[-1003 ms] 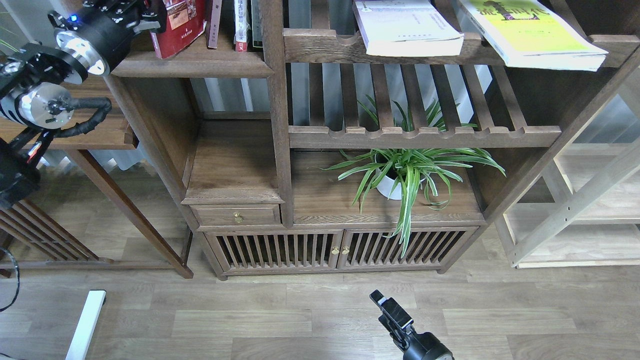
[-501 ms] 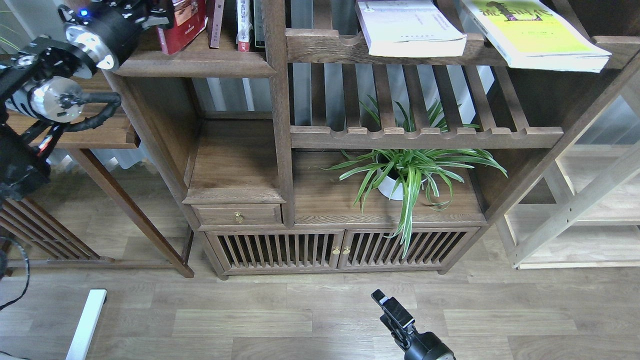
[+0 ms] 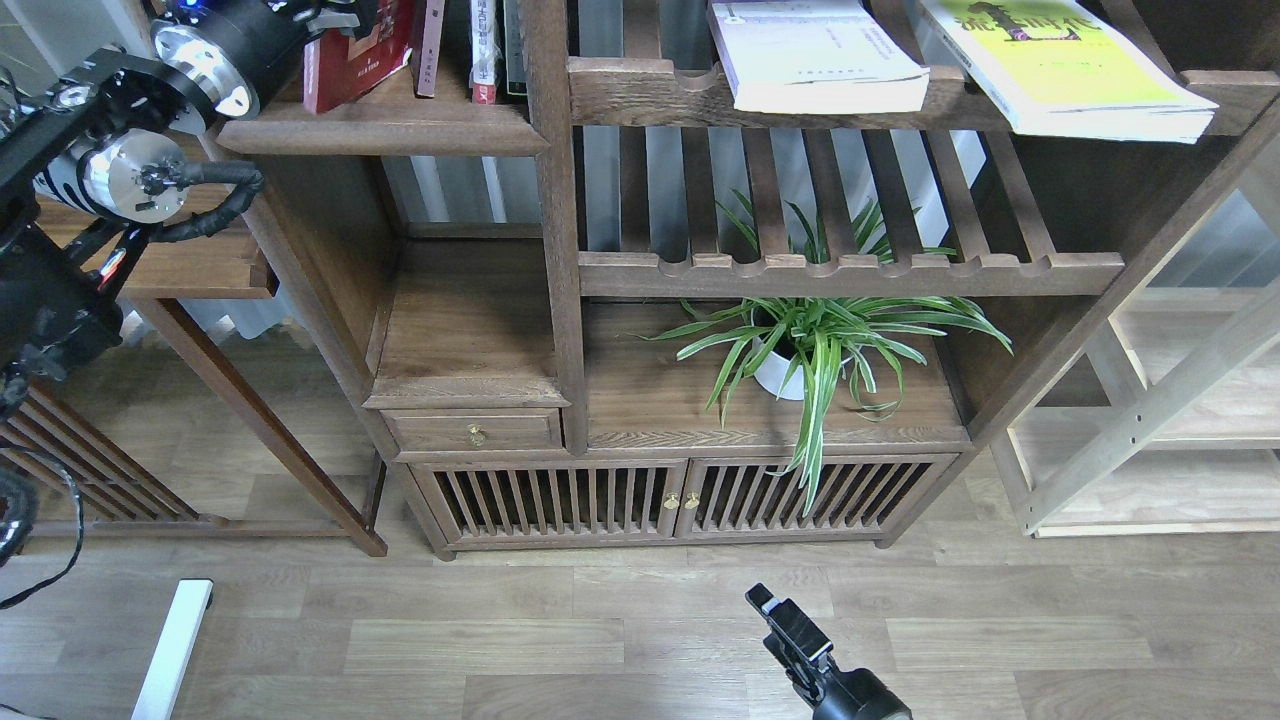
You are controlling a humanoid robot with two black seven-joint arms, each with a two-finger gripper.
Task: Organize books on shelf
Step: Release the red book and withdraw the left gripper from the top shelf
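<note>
Left arm up at the shelf with the red book; right arm low and idle.

My left gripper sits at the very top edge of the view, right against the red book, which leans tilted on the dark shelf beside a few slim volumes; the fingers are cut off by the frame, so I cannot tell whether they are pinching the book or spread. The lavender-white book and the yellow-green book lie flat on the slatted rack to the right, both overhanging its front rail. My right gripper hangs low over the floor, seen dark and small, its fingers not distinguishable. A potted plant stands on the cabinet top below.
</note>
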